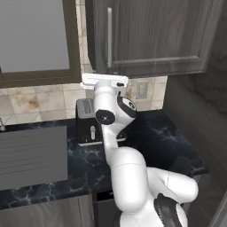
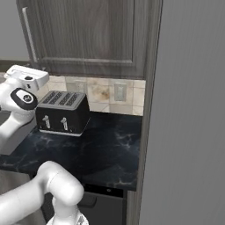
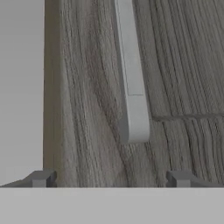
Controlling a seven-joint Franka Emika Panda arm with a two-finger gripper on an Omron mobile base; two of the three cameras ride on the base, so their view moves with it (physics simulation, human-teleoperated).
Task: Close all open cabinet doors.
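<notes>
One cabinet door point(image 1: 150, 31) hangs above the counter, a dark wood-grain panel with a vertical silver bar handle point(image 1: 109, 37). It stands slightly out from the wall, with its left edge showing. My gripper point(image 1: 105, 75) is raised to the door's lower left corner, just under the handle. In the right base view the same cabinet door point(image 2: 88, 30) sits above my gripper point(image 2: 27, 72). The hand view is close on the door point(image 3: 87, 109), with the handle's lower end point(image 3: 133, 118) between and above my gripper point(image 3: 109, 179). Both fingertips point(image 3: 41, 178) stand wide apart, open and holding nothing.
A black four-slot toaster point(image 1: 88, 122) stands on the dark marble counter point(image 1: 164, 146) below the hand. A frosted panel in a dark frame point(image 1: 35, 35) is at upper left, a grey sink unit point(image 1: 31, 155) at left. A tall grey panel point(image 2: 189, 110) walls the right.
</notes>
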